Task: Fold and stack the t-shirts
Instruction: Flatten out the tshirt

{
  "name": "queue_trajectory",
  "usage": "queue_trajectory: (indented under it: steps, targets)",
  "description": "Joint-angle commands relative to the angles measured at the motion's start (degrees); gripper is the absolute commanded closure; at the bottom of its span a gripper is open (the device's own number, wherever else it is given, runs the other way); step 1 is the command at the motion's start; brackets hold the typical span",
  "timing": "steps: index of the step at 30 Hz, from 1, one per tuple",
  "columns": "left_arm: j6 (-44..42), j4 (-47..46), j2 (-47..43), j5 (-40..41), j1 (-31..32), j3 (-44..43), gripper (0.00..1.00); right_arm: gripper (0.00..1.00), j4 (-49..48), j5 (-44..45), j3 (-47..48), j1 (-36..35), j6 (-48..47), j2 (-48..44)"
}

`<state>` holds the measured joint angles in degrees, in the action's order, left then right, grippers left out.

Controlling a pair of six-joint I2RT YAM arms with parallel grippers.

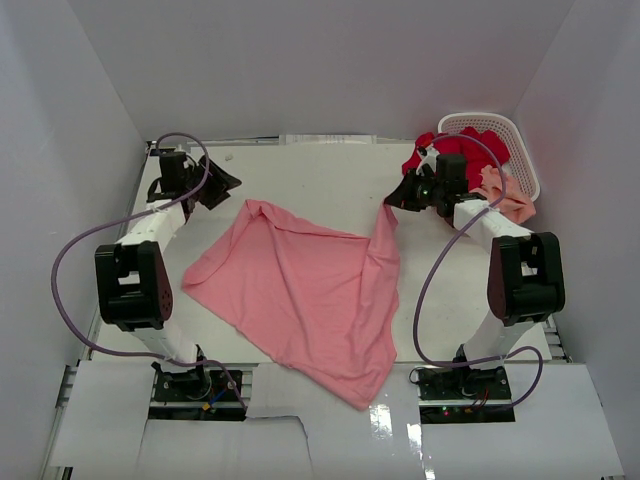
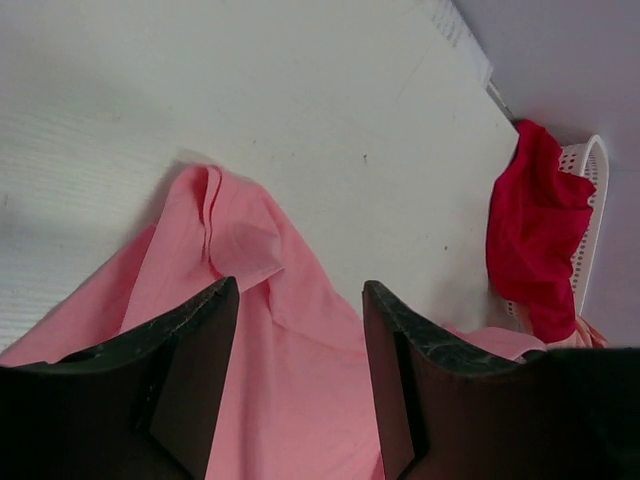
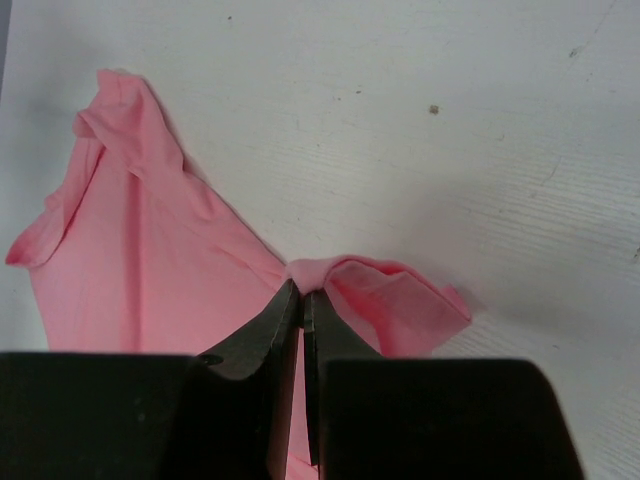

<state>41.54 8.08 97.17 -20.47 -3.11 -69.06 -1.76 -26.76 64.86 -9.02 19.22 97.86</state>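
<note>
White table (image 1: 320, 175) carries the pink t-shirt (image 1: 300, 290), spread crumpled between both arms. Left gripper (image 2: 300, 300) hangs above its far left corner, fingers apart, holding nothing. Right gripper (image 3: 300, 297) pinches its far right corner tightly. Red t-shirt (image 1: 455, 145) and peach t-shirt (image 1: 505, 197) hang over the basket (image 1: 522, 145) behind.

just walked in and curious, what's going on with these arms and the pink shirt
Two robot arms are working on a pink t-shirt spread loosely on the table, not yet folded. The right gripper is shut on a pinch of its far-right edge, holding that part lifted. The left gripper is open with nothing in it, above the shirt's far-left corner. A red t-shirt and a peach one hang over the white basket at the back right, untouched.
</note>
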Motion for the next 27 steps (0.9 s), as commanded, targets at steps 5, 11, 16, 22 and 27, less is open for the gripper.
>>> queue_trajectory:
  steps: [5,11,16,22,27]
  targets:
    - [4.43,-5.43,-1.10,-4.22,0.21,10.43,0.37,0.92,-3.95,-0.75,-2.37,0.23,0.11,-2.33]
    - [2.67,-5.88,0.56,-5.46,0.30,10.26,0.30,0.92,-3.78,-0.75,-2.37,0.23,0.02,-2.50]
    - [6.09,-9.12,2.67,-7.47,0.39,11.75,0.28,0.92,-3.69,-0.75,-2.72,0.23,0.02,-2.77]
    - [15.73,-15.81,7.24,-11.17,0.48,13.42,0.27,0.92,-3.51,-0.39,-2.81,0.23,0.02,-2.94]
    - [21.82,-16.60,7.43,-10.04,0.92,14.04,0.25,0.92,-3.43,-0.48,-2.37,0.23,-0.06,-2.94]
